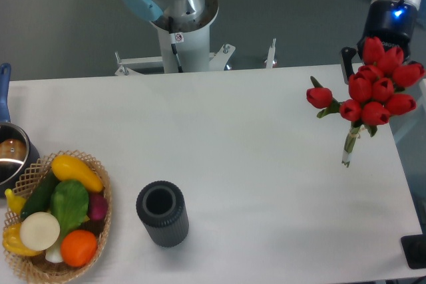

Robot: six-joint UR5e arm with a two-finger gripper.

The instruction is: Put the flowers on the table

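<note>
Flowers: a bunch of red tulips [377,91] at the far right of the table [233,151], near its back right corner, with the blooms toward the back and the pale stem ends toward the front.
Long axis: runs from the blooms down the picture to the stem tips, leaning slightly left; the view from above does not show whether the bunch is upright or slanted.
Stray bloom: one tulip sticks out to the left of the main cluster.
Stem tips: they appear against the white top; whether they touch it cannot be told.
Basket: a woven basket [100,247] at the front left corner holds a yellow squash, a green pepper, a cucumber, a white onion, an orange fruit and a purple piece.
Pot: a metal pot [10,157] with a blue handle at the left edge, touching or just behind the basket; its contents are unclear.
Cup: a dark ribbed cup [162,213] stands open-mouthed, near the front, right of the basket.
Pincer: the gripper [353,64] sits behind the blooms, which hide the fingers; its opening and its hold on the bunch cannot be told.
</note>
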